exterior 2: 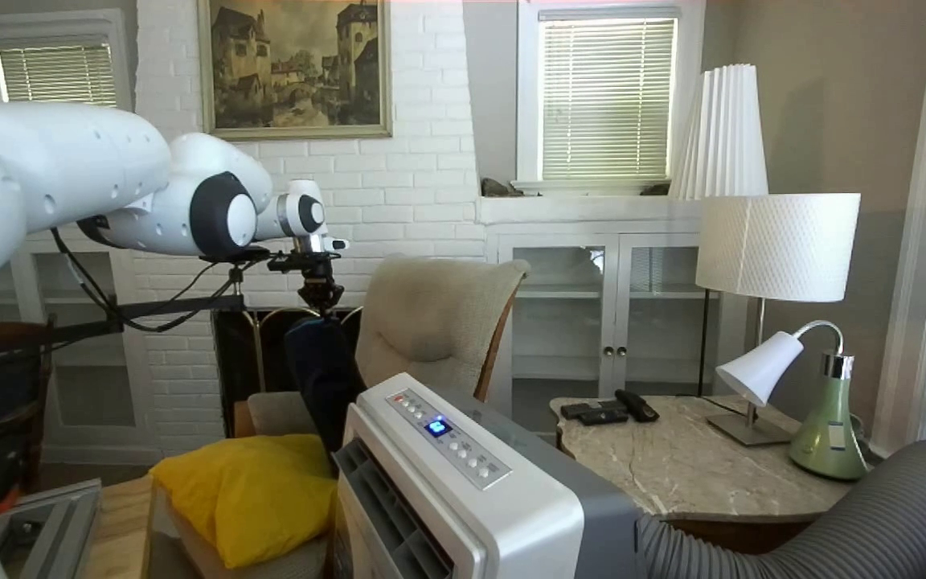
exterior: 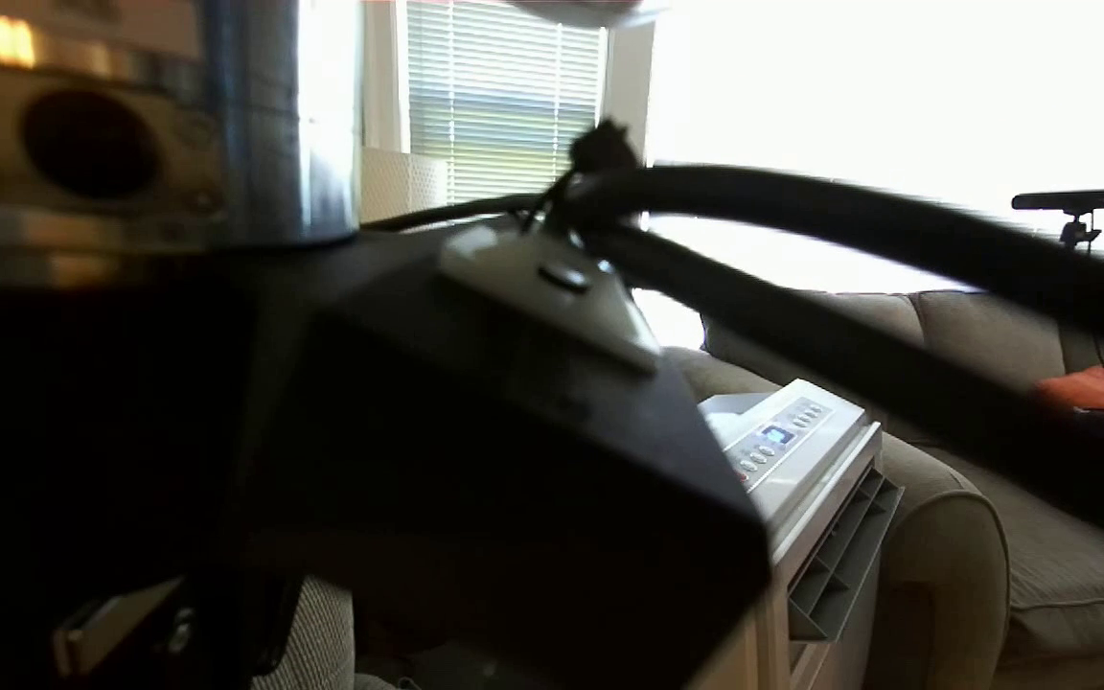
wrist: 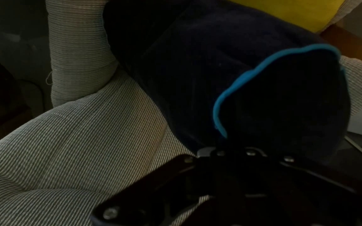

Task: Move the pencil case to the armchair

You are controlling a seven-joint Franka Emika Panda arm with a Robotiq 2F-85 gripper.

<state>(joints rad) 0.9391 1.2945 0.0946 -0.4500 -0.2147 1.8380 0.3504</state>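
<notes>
We see the armchair (exterior 2: 423, 322), its high beige back rising mid-frame in an exterior view; at the right we find the stone-topped bench (exterior 2: 664, 458), and at bottom centre a white machine (exterior 2: 527, 503). A yellow cushion (exterior 2: 246, 494) fills the lower left, and a green lamp (exterior 2: 817, 452) stands on the bench. The pencil case (wrist: 200, 72) is over the armchair, slanting down from the tool (exterior 2: 321, 310); in the wrist view it runs from upper centre to right of centre, its teal stripe just ahead of the fingertips. We cannot tell whether its far end touches the seat. The tool's fingers are close together, pinching the near end of the fabric. On the machine's control panel (exterior 2: 419, 410), seen in both exterior views, we note a lit blue display (exterior 2: 437, 426) and small buttons (exterior 2: 472, 462), their lettering too small to read, as is the lamp's pale tag (exterior 2: 837, 435).
</notes>
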